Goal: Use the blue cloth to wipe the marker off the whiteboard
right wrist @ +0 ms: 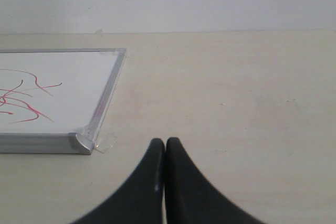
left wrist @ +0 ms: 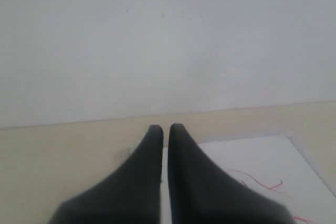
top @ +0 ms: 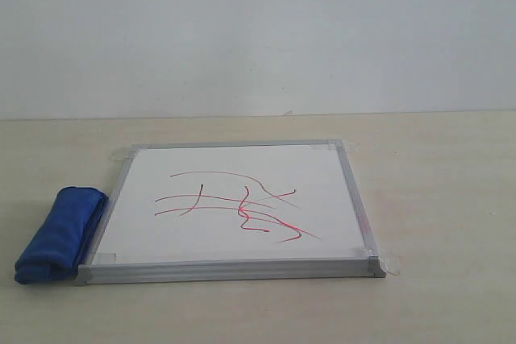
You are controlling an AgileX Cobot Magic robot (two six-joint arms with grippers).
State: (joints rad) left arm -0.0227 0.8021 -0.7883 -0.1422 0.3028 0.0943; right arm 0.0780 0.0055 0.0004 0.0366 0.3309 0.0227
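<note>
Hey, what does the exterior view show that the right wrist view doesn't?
Only the exterior view: the blue cloth, lying along the left edge of the whiteboard, and the whole board. Only the right wrist view: the right pincer, shut and empty, near a board corner. Both: the whiteboard, the red and dark marker lines, the tan table and the white wall.

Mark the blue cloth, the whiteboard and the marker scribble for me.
blue cloth (top: 60,235): exterior view, middle of the rolled bundle.
whiteboard (top: 234,269): exterior view, near silver frame rail.
marker (top: 242,211): exterior view, where the red lines cross.
</note>
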